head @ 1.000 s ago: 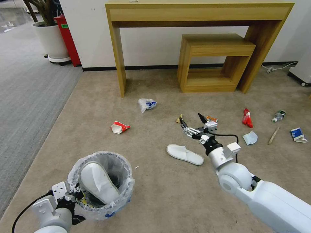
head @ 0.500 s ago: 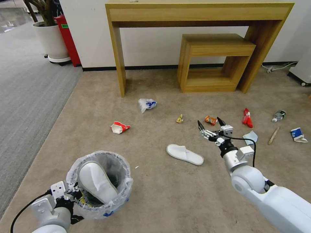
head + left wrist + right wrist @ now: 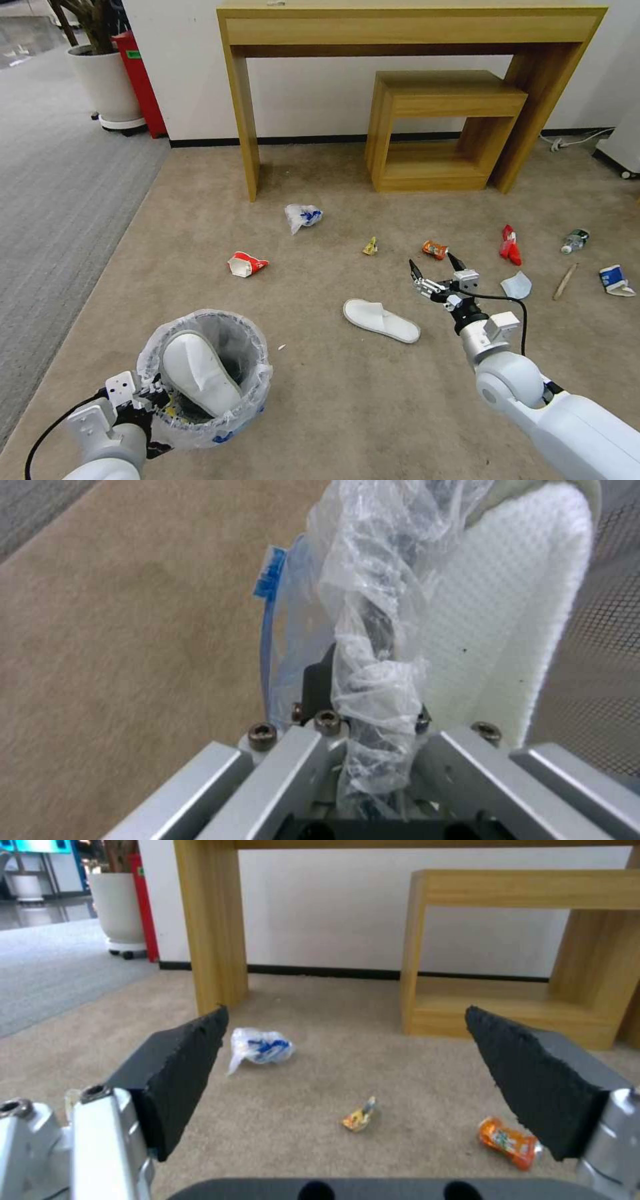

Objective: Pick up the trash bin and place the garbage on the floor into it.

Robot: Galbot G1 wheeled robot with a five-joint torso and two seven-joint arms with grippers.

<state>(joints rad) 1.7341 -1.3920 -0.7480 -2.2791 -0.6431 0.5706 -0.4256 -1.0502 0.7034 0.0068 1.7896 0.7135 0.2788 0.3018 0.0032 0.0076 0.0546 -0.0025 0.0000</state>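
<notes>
My left gripper (image 3: 152, 405) is shut on the rim of the trash bin (image 3: 220, 420), a dark bin lined with a clear bag, held above the beige floor (image 3: 347, 413). A white slipper (image 3: 197, 373) stands inside it. In the left wrist view the left gripper (image 3: 363, 680) pinches the bag-covered rim (image 3: 373, 605) beside the slipper (image 3: 507, 630). My right gripper (image 3: 433, 263) hangs open, just right of the second slipper (image 3: 381, 320) and short of the orange wrapper (image 3: 435, 249). In the right wrist view the right gripper (image 3: 347, 1012) frames a yellow wrapper (image 3: 360, 1115), with the orange wrapper (image 3: 510, 1142) and the plastic bag (image 3: 260, 1047) nearby.
More garbage lies around: a red paper cup (image 3: 247, 263), red wrapper (image 3: 510, 243), tissue (image 3: 517, 285), stick (image 3: 565, 280), bottle (image 3: 575, 240) and a blue cup (image 3: 615, 279). A wooden table (image 3: 413, 27) and a smaller one (image 3: 440, 127) stand against the wall. Grey carpet (image 3: 53, 187) lies left.
My right gripper has swung right and slightly back, from over the yellow wrapper to a spot near the orange wrapper, still open. The left gripper and bin stay put.
</notes>
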